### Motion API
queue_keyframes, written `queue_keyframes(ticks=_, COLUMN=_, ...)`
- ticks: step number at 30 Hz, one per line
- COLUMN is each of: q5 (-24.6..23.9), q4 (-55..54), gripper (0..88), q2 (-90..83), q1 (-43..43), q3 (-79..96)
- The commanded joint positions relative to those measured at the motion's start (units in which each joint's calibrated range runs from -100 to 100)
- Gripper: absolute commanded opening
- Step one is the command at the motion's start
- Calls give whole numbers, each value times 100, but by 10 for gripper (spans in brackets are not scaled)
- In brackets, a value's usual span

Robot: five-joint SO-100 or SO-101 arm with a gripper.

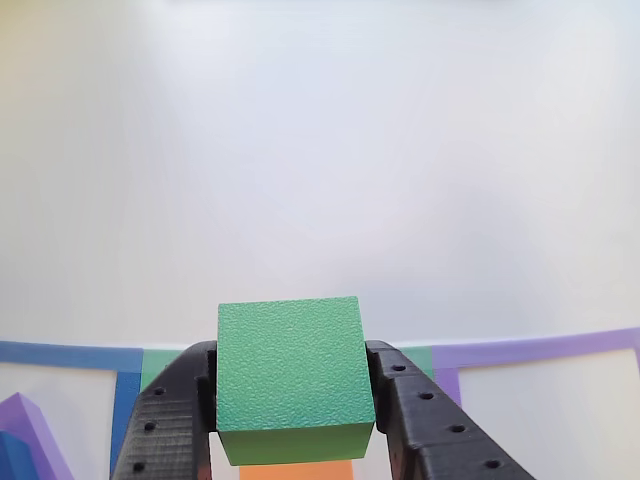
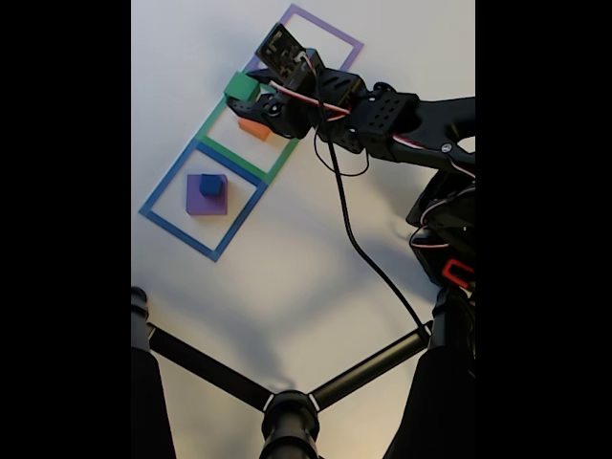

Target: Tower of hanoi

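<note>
Gripper (image 1: 296,420) clamped on the green cube (image 1: 292,375), lifted over the orange block (image 2: 253,128) in the green square (image 2: 212,120), purple block (image 2: 206,196) to the left in the fixed view.

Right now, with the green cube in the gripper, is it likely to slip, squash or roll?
The green cube looks rigid, with crisp edges and no denting where the gripper clamps it. Its finely textured faces probably resist slipping. The flat sides mean it should sit still rather than roll once set down.

green cube (image 1: 292,372) – matt, finely grainy; pincer (image 1: 295,420) – black ribbed plastic; table (image 1: 320,160) – smooth white, matt.
</note>
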Motion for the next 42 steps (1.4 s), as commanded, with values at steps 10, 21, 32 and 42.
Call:
queue_keyframes(ticks=10, q5=0, q4=6630, gripper=61, q2=-1253, q1=1197, q3=-4598)
queue_keyframes(ticks=21, q5=0, q4=8637, gripper=60, q2=-1325, q1=2997, q3=-6551)
queue_keyframes(ticks=32, q5=0, q4=6849, gripper=63, q2=-2615, q1=3866, q3=-3743)
queue_keyframes(ticks=42, q5=0, q4=2858, gripper=64, q2=-2928, q1=3553, q3=-18)
